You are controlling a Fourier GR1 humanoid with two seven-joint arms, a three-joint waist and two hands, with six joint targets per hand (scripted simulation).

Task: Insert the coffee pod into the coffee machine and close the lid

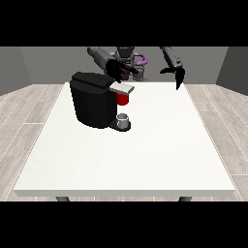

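hand at view's left (116,69) above coffee machine (92,99), fingers spread, nothing grasped. grey thing (123,118) on machine's base, well below it. hand at view's right (179,75) released, apart.

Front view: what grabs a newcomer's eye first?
The black coffee machine on the white table, left of centre, with a red thing at the machine under its grey lid. A grey thing sits on its base. The hand at the view's left hovers above the lid; the hand at the view's right hangs apart.

One front view looks across the table (145,160) from above; the robot (127,55) faces it, far off.
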